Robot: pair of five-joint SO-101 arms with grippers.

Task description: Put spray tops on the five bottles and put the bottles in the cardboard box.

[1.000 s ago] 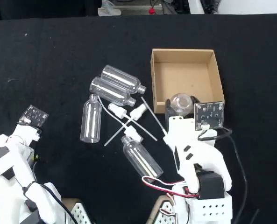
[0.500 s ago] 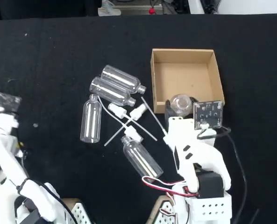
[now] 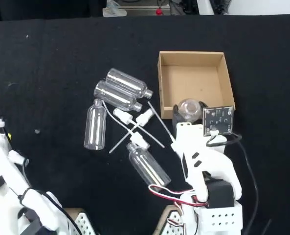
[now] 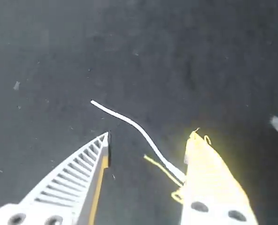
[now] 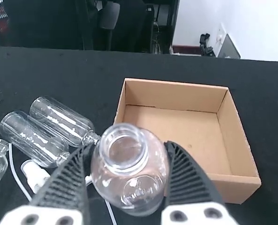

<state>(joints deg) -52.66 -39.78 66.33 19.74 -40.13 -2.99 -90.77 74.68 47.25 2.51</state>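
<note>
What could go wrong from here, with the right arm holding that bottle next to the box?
The bottle in the right gripper has an open neck and no spray top; dropped into the cardboard box now, it would go in unfinished.
It is round and clear, pinched by its body, so it may slip.
The spray tops lie with tubes crossed; lifting one may drag another.

White plastic right arm (image 3: 206,161), at lower right, bears 1 black servo motor (image 3: 218,193), a red-white-black cable (image 3: 167,191) and a square black circuit board (image 3: 218,120); right gripper (image 5: 129,146) has 2 black ribbed fingers (image 5: 66,183).
</note>
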